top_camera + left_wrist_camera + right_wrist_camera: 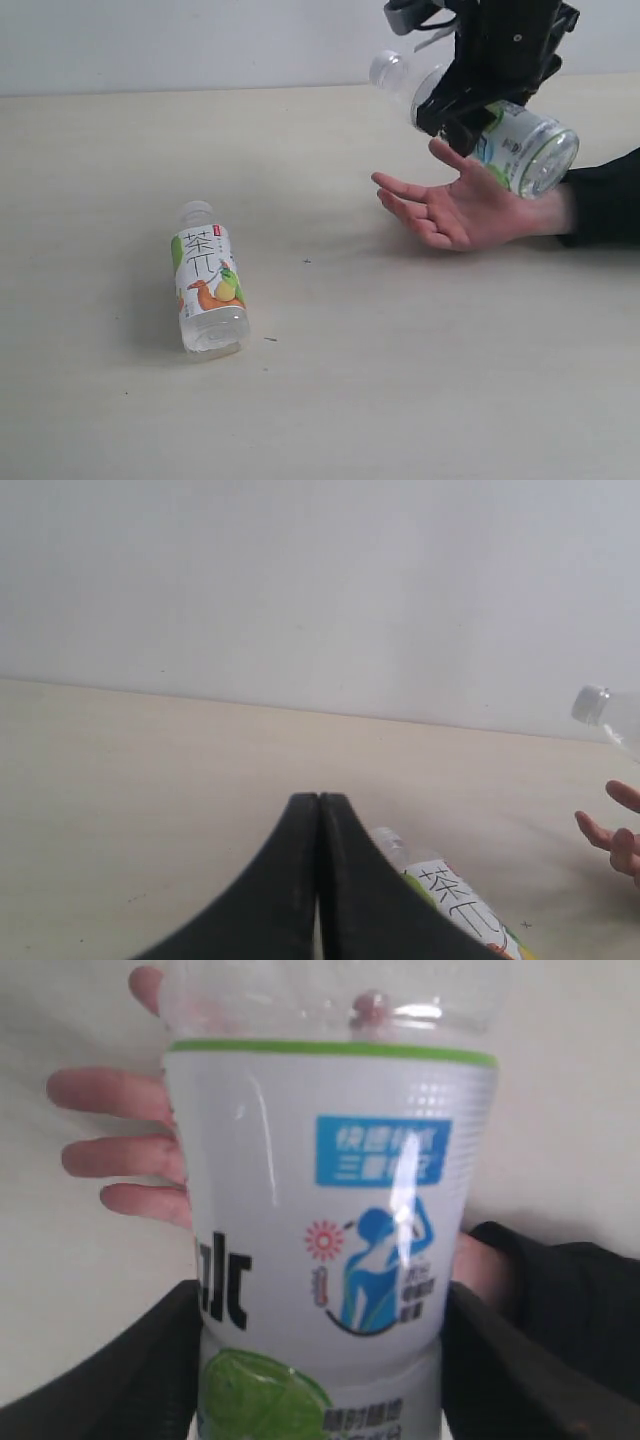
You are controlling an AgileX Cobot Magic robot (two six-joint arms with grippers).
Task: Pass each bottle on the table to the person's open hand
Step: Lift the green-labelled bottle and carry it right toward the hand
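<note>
The right gripper point(468, 110) is up off the table point(120, 140). Its two black fingers point(110, 1380) are clamped on either side of the lime bottle point(500, 130) at the labelled middle, closed only as far as the bottle's width allows. The bottle hangs slanted in that grip. Its long axis runs from the white cap point(388, 68), which sticks out high on one side of the gripper, down to the clear base point(545, 160) on the other side. Directly beneath the gripper lies the open hand point(455, 205) — palm up, fingers spread, with a black sleeve point(610, 200) behind the wrist. The bottle's base hovers over the heel of the palm, on the sleeve side of the gripper. I can't tell whether it touches the skin.

The left gripper point(319, 805) has its two fingers pressed flat together with nothing between them. Just past its tips lies the fruit bottle point(207, 280) — flat on its side on the table, well apart from the right gripper and the hand. Its long axis runs away from me, a little askew, with the cap pointing toward the far wall point(200, 40) and the base toward the near edge of the table.
</note>
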